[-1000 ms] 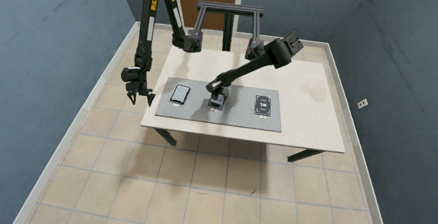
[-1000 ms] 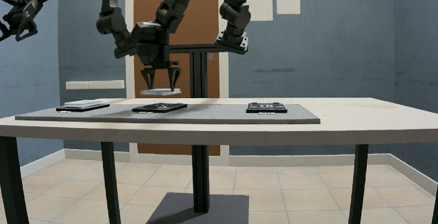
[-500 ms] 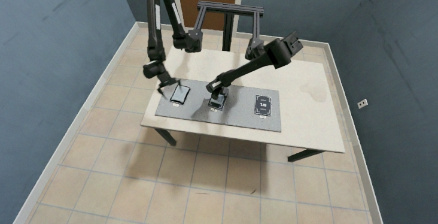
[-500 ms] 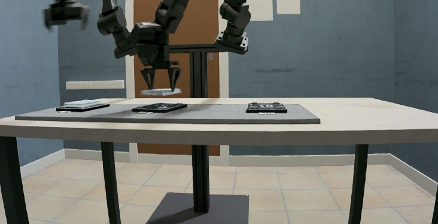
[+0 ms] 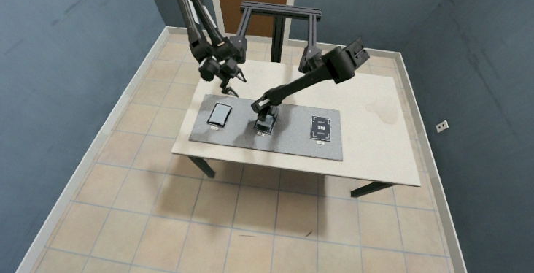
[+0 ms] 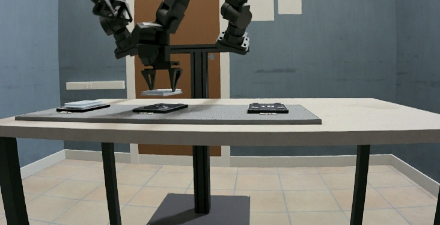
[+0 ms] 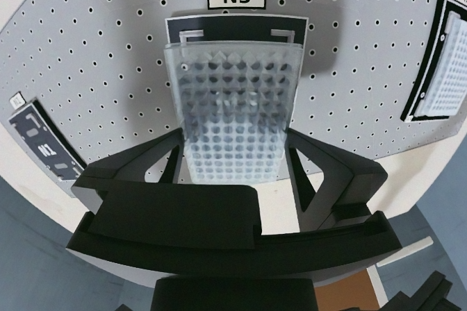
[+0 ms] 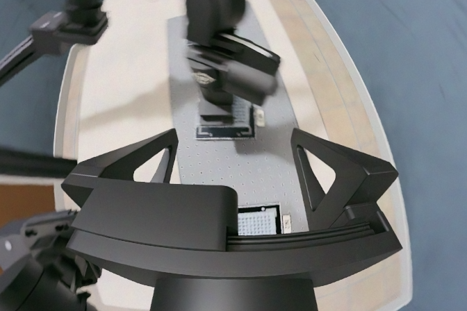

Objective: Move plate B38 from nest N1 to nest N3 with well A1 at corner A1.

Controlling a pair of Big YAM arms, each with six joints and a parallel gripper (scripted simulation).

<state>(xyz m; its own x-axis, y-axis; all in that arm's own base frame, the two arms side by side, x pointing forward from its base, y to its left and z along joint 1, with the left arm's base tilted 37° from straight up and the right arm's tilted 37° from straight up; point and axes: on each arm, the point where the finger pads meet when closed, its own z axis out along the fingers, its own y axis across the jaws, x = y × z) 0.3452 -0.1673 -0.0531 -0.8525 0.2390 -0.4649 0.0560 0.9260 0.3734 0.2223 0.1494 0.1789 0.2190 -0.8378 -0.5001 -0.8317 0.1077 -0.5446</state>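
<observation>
gray perforated deck, clear plate above n3, long axes roughly aligned
</observation>
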